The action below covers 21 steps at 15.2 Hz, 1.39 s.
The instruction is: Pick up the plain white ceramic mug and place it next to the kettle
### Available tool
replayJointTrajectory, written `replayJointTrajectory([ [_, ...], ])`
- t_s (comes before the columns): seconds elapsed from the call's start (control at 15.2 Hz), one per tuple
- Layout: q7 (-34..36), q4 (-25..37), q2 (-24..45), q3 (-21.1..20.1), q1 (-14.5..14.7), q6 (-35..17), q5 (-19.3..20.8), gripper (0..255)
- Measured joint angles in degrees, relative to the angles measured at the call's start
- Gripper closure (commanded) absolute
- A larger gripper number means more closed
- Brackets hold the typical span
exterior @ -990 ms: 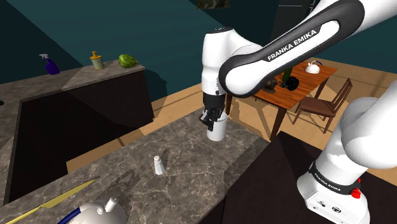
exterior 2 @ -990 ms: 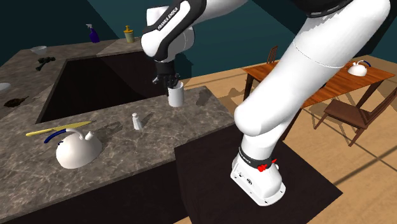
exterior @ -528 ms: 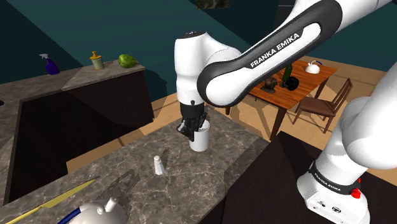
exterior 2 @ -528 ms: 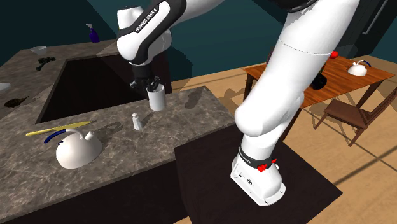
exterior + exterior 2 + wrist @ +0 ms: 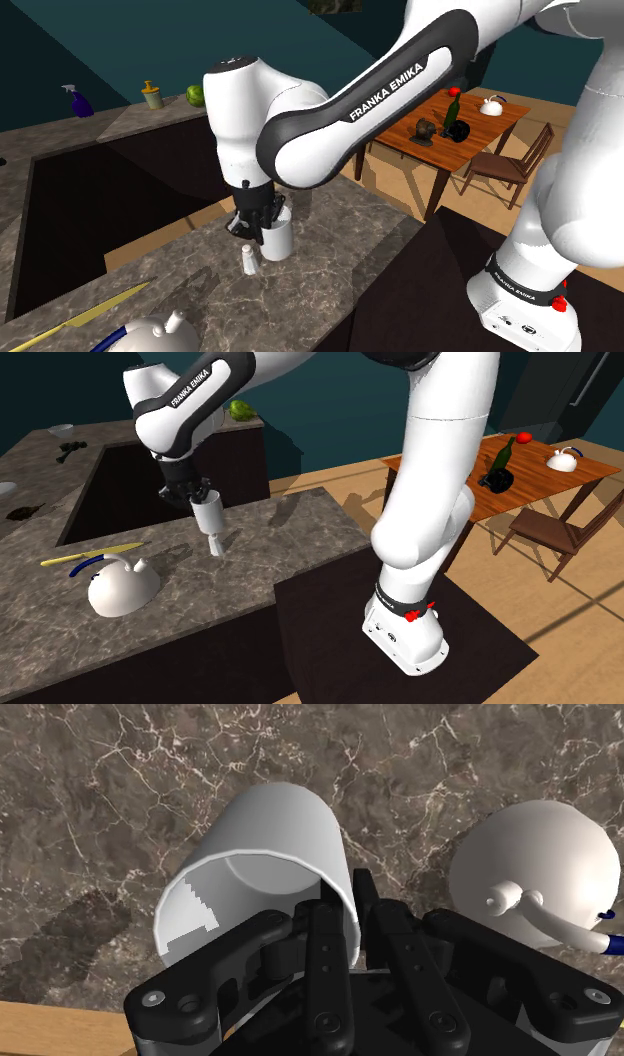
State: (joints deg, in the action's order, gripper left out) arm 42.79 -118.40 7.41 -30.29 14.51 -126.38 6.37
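Your gripper (image 5: 260, 212) is clamped on the mug (image 5: 277, 238) wall, 1 finger inside the rim, 1 outside, so it shouldn't slip. Mug's mid-frame in shoulder view, just over the counter (image 5: 330, 280). The kettle (image 5: 150, 335) is lower left, so head that way.

Kettle (image 5: 150, 338) cut off by shoulder view's bottom edge. Gripper (image 5: 348, 904) fingers hide part of mug (image 5: 265, 854) rim from me. I can't tell whether mug touches shaker (image 5: 216, 545).
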Motion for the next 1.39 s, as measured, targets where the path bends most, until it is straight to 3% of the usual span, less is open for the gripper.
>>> replayJointTrajectory([
  [0.26,6.0,9.4,7.8,-0.5,3.9,3.0,4.7,255],
  [0.4,7.2,10.9,9.9,-0.3,4.8,2.8,5.9,255],
  [1.39,10.7,7.6,16.2,1.8,6.6,-5.9,10.6,255],
])
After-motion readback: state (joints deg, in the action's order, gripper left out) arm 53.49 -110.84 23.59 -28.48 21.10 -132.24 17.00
